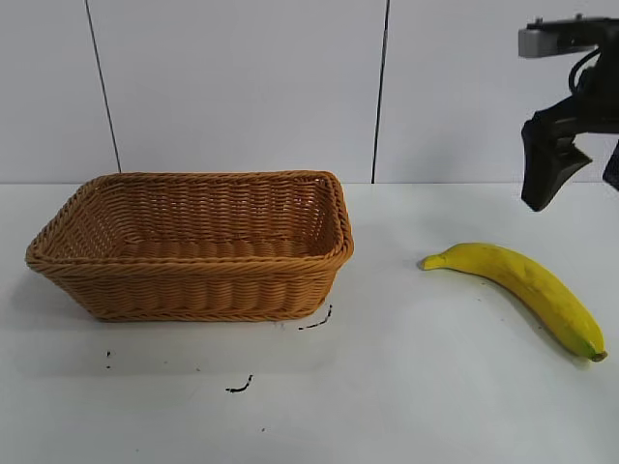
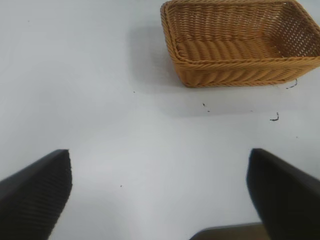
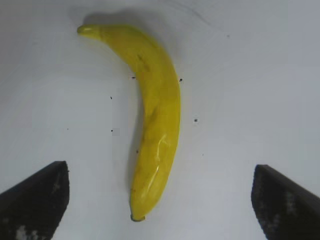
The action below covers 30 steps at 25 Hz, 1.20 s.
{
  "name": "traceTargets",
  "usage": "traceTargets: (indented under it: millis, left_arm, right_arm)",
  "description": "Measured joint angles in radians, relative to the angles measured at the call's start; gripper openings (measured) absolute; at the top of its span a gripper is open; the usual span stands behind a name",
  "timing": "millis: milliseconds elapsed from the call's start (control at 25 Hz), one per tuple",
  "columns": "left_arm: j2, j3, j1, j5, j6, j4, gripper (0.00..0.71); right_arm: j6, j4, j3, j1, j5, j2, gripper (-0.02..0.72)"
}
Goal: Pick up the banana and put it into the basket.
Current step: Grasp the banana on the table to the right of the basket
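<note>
Jaws spread wide on both arms, neither holding anything: the right gripper (image 3: 160, 200) hangs in the air above the worktop's right edge, its dark fingers framing the banana (image 3: 155, 120) in the right wrist view, while the left gripper (image 2: 160, 192) hovers well apart from the basket (image 2: 240, 75) over bare worktop, out of the exterior view.

One banana (image 1: 527, 287) lies flat on the white worktop (image 1: 387, 387) towards its right edge, curved, one narrow end pointing at the basket and the other at the near right corner. One wicker basket (image 1: 193, 290) stands upright, well apart from the fruit, on the left half of the worktop, nothing visible inside it. Two grippers are at hand, but the right one looks the one placed to do the picking.

Risks from here, as a judgement: the fruit is smooth, rounded and curved, so jaws that close off its middle or along its length instead of across it could roll it or squirt it out sideways. Closing near a tapering end would probably let it tip and slip during the carry. A descent that runs too low could press it into the worktop and bruise it. At the basket, a carry that is too low could catch the braided rim and shove the light basket, and a release over the flaring side could leave the banana propped on the rim.
</note>
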Motion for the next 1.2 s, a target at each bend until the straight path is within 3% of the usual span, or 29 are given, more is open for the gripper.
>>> traceTargets:
  millis: [400,880,960,1040,1200]
  left_arm:
    - [0.0,0.0,0.0,0.0,0.0,0.001,0.69]
    - [0.0,0.0,0.0,0.0,0.0,0.001,0.69]
    - [0.0,0.0,0.0,0.0,0.0,0.001,0.69]
    - [0.0,0.0,0.0,0.0,0.0,0.001,0.69]
    - [0.0,0.0,0.0,0.0,0.0,0.001,0.69]
  right_arm:
    - [0.015,0.003,0.0,0.0,-0.122,0.103,0.692]
    - [0.047,0.006,-0.001,0.0,-0.135,0.142,0.683]
    - [0.05,0.007,-0.001,0.0,-0.133,0.143,0.571]
    - [0.055,0.005,-0.001,0.0,-0.128,0.143,0.329]
    - [0.06,0.002,-0.001,0.0,-0.114,0.135,0.299]
